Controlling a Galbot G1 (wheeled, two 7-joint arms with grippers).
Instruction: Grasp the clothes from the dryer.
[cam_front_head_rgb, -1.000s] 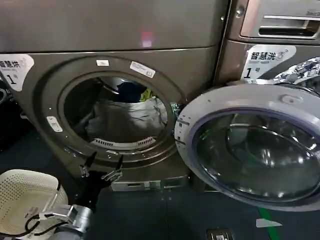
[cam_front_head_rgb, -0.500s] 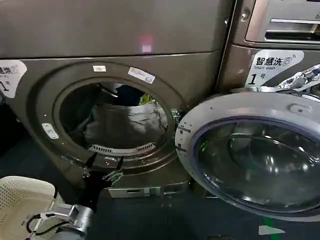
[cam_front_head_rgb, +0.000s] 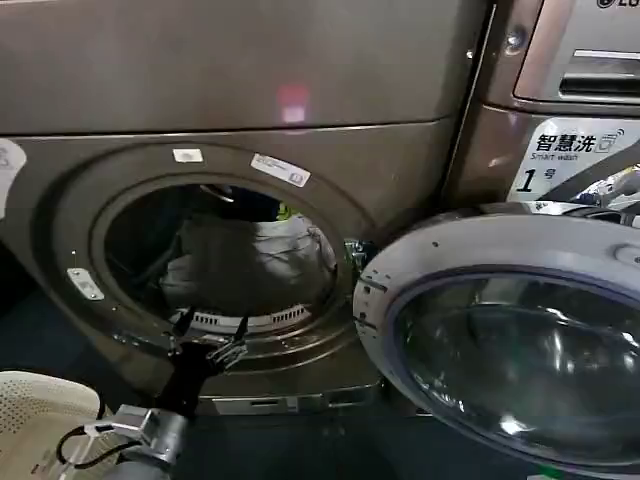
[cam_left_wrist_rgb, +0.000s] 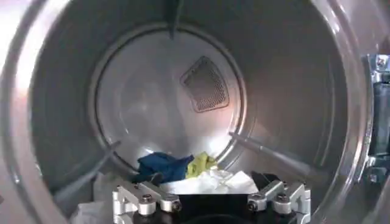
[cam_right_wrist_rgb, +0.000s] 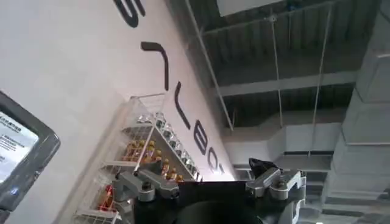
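Dryer beside twin machine; dark floor

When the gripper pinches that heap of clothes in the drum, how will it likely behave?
The clothes lie crumpled and folded, so they'll likely be floppy and drape from the left gripper. Separate navy and yellow-green pieces suggest one pinch may lift only part. Probably light, not fragile.

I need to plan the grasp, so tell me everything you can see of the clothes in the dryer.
The clothes are a soft, crumpled heap of whitish-grey cloth lying on the drum floor inside the dryer, whose door hangs open. A dark navy piece and a small yellow-green piece lie at the back. The left gripper hovers open at the porthole's lower rim, not touching them.
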